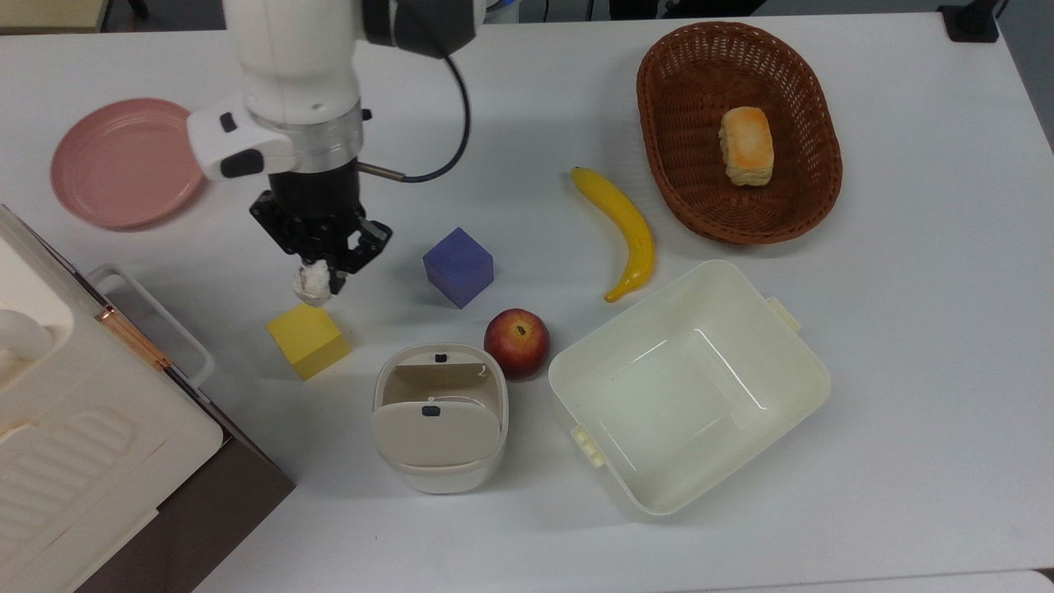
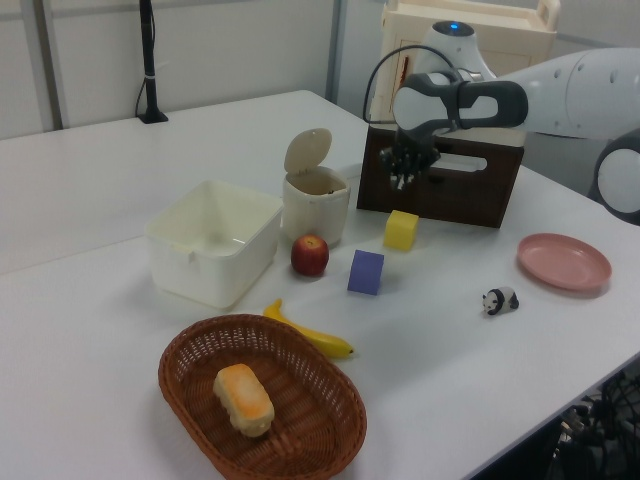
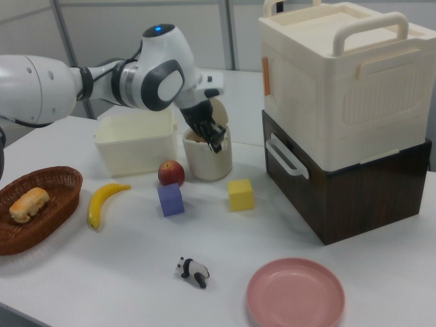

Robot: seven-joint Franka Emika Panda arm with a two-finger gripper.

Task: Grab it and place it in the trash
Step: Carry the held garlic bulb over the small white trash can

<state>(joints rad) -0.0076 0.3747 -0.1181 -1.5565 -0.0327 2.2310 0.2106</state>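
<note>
One step in hand: tool (image 1: 323,276) is carrying the paper ball (image 1: 312,282) toward the trash (image 1: 439,417).
Tool state: fingers are pinching the ball, holding it clear of the bench (image 1: 906,346).
Ball position: hanging in the air, near the yellow cube (image 1: 308,337) in the top view, not yet over the trash.
Trash: flap lid is standing tipped up, mouth open; apple (image 1: 516,343) is sitting just beside it.
Doing it well: I'd be keeping the height, centring over the open mouth and not the raised flap, then lowering before letting go, since light paper may be drifting or clinging to a finger.
Risk: tub (image 1: 690,387) is sitting near; wrong bin if overshooting.
Counts: one ball, one trash, two cubes (yellow, purple (image 1: 458,267)), one apple, one banana (image 1: 623,230), one basket (image 1: 683,165) holding one bun (image 1: 747,146), one plate (image 1: 123,161), one panda (image 3: 193,270), one tub.
</note>
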